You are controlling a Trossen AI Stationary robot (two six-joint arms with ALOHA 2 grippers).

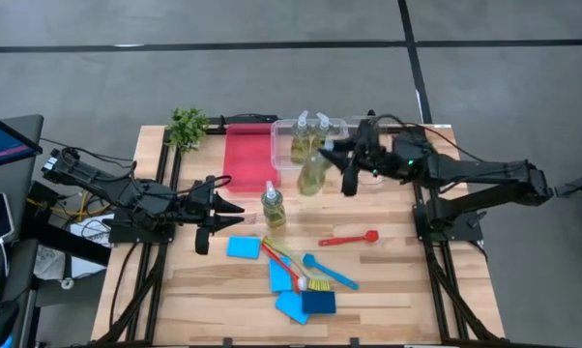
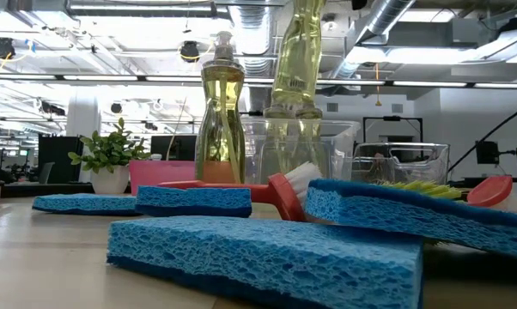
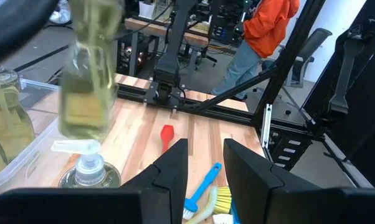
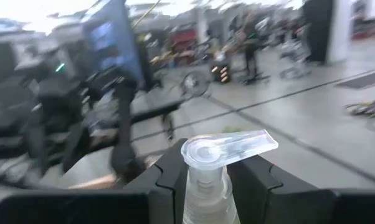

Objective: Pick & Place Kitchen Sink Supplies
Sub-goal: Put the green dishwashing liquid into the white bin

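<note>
My right gripper (image 1: 337, 160) is shut on a small clear bottle of yellow-green liquid (image 1: 313, 175), held in the air beside the clear bin (image 1: 283, 127); that bottle shows as well in the low view (image 2: 297, 60). Two more bottles (image 1: 306, 138) stand inside that bin. A fourth bottle (image 1: 274, 207) stands on its base on the table, just ahead of my open left gripper (image 1: 225, 204), which touches nothing. Several blue sponges (image 1: 243, 247) lie flat near the table's near edge, one of them darker (image 1: 318, 303). The red brush (image 1: 349, 238), blue brush (image 1: 330, 273) and yellow brush (image 1: 293, 264) lie by them. My right gripper pinches the bottle's neck (image 4: 206, 182) between its two fingers (image 4: 170, 174), just under the clear pump head (image 4: 228, 149). The fingers come roughly level from the table's right side. The bottle hangs below them, lifted clear of the table and about upright (image 2: 297, 60).
A red tray (image 1: 247, 151) lies left of the clear bin; a small green plant (image 1: 188, 125) stands at the far left corner. A second clear bin (image 2: 400, 161) sits at the far right. A person in orange (image 3: 268, 25) is beyond the table.
</note>
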